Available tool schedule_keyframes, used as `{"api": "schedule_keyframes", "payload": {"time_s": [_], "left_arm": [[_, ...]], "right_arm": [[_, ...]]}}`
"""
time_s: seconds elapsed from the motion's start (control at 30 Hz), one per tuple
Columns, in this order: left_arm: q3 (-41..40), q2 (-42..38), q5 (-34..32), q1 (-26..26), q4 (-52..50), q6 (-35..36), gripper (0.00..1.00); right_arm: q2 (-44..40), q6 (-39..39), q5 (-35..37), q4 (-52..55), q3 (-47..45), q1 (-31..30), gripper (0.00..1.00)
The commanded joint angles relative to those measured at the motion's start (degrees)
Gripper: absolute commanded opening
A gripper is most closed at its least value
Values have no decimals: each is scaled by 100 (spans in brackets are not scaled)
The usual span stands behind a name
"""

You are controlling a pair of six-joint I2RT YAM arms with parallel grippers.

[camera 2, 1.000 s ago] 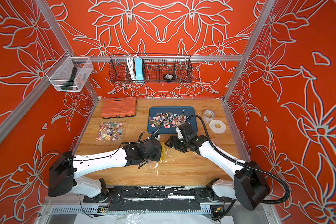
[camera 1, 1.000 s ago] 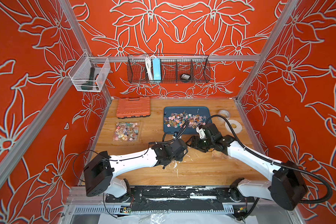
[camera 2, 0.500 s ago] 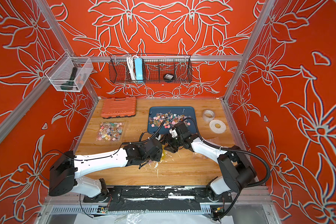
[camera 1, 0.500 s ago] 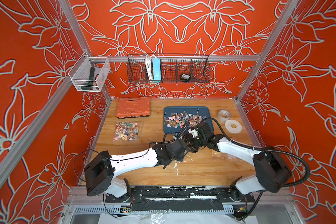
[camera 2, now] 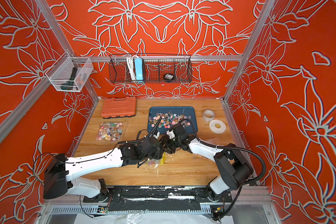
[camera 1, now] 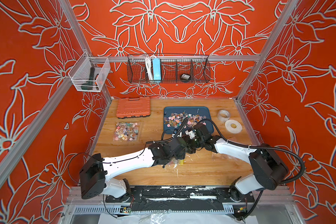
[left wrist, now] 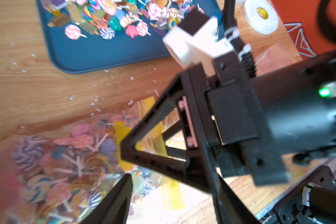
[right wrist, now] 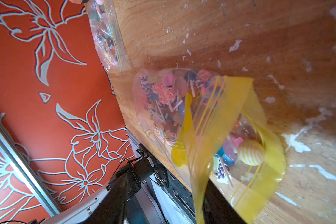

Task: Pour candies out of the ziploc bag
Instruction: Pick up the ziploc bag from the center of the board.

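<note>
Clear bag (right wrist: 144, 108) with a yellow zip rim, holding tiny lollipops (right wrist: 164, 93), lies mid-desk (camera 1: 202, 172). Both arms reach low, meeting over it. The left pincer (camera 1: 182, 155) is parted; the right pincer's (camera 1: 192, 148) grip is unclear.

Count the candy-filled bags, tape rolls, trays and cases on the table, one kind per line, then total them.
Candy-filled bags: 2
Tape rolls: 2
Tray: 1
Orange case: 1
Total: 6
</note>
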State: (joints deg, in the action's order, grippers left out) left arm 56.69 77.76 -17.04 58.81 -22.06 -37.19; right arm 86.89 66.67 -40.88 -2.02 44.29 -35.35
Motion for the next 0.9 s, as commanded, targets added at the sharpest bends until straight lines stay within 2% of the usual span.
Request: {"api": "schedule_keyframes", "payload": {"time_s": [0.0, 0.23, 0.33, 0.43, 0.63, 0.87], "left_arm": [[143, -395, -382, -144, -609, -166, 67], [-527, -1258, -213, -915, -1036, -452, 67], [-887, -1562, -56, -1232, -993, -525, 67], [-1151, -1767, 105, -1466, -916, -502, 67], [-1489, -1878, 385, -1768, -747, -466, 67], [-1768, -1901, 605, -1949, -511, -430, 67]], "right_arm": [[98, -55, -43, -27, -211, -108, 58], [209, -245, -25, -88, -703, -147, 50], [238, -190, -44, -252, -826, -171, 40], [215, -202, -2, -256, -791, -174, 34], [170, -281, 63, -127, -529, -182, 27], [125, -348, -58, -180, -352, -200, 24]]}}
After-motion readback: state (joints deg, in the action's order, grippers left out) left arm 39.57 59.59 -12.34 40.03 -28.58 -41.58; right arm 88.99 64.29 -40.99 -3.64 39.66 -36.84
